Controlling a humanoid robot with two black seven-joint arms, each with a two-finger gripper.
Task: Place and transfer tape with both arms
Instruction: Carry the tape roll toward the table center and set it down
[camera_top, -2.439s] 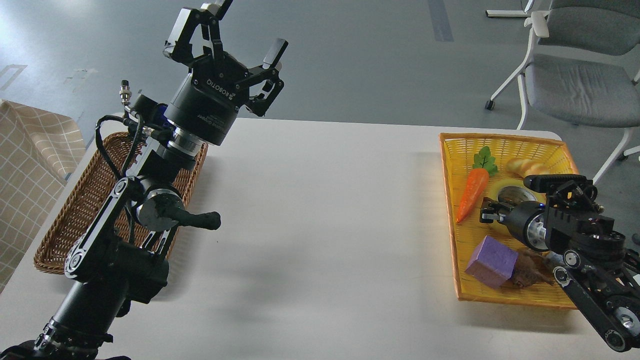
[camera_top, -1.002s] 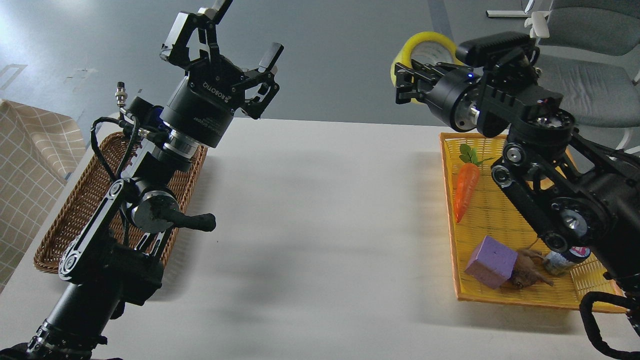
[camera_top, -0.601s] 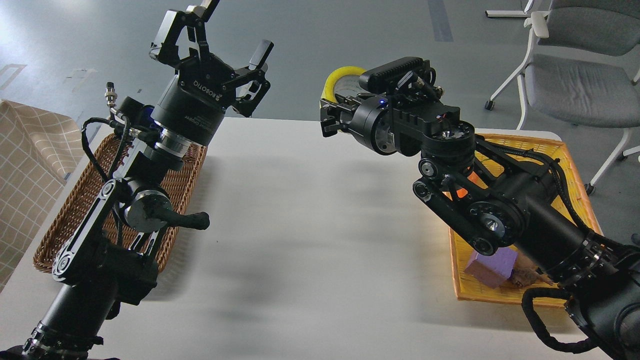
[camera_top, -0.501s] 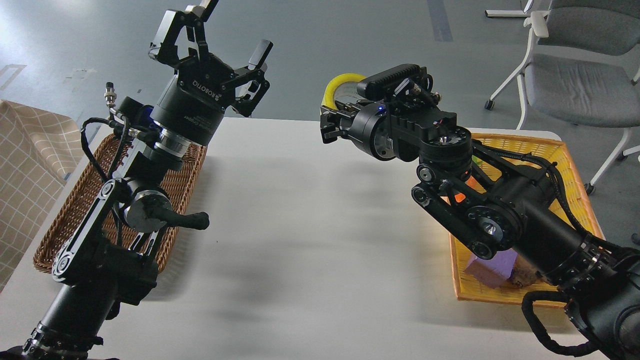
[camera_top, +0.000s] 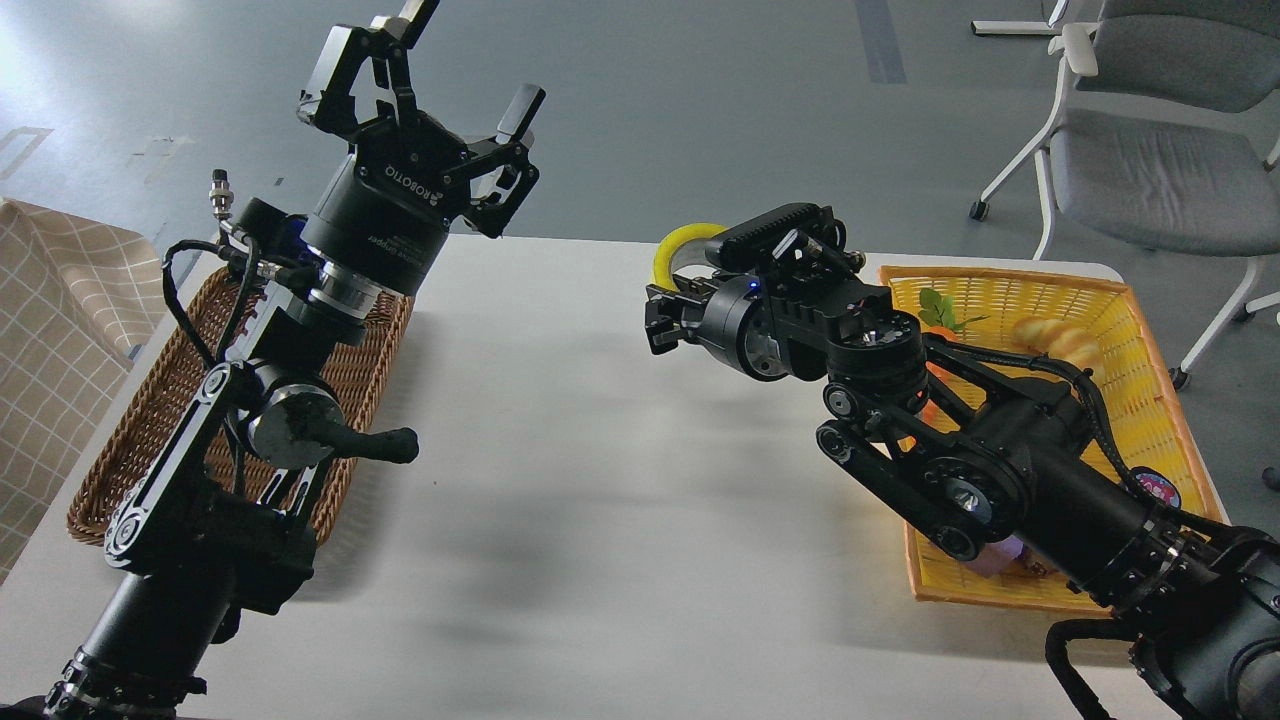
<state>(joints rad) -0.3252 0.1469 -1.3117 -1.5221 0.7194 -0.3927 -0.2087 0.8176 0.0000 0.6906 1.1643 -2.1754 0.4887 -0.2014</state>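
The tape (camera_top: 683, 246) shows as a yellow arc behind my right gripper (camera_top: 662, 312), which is shut on it and holds it over the far middle of the white table (camera_top: 600, 500); most of the roll is hidden by the gripper and wrist. My left gripper (camera_top: 430, 80) is open and empty. It is raised high at the upper left and points up and away, well to the left of the tape.
A brown wicker basket (camera_top: 130, 440) lies at the table's left, partly under my left arm. A yellow basket (camera_top: 1010, 290) at the right holds a carrot (camera_top: 935, 308), a bread toy (camera_top: 1060, 340) and other items. A grey chair (camera_top: 1150, 170) stands behind.
My right arm lifted the tape out of the yellow basket, swung it left over the table, and has now lowered it. My left arm has barely moved and stays open.
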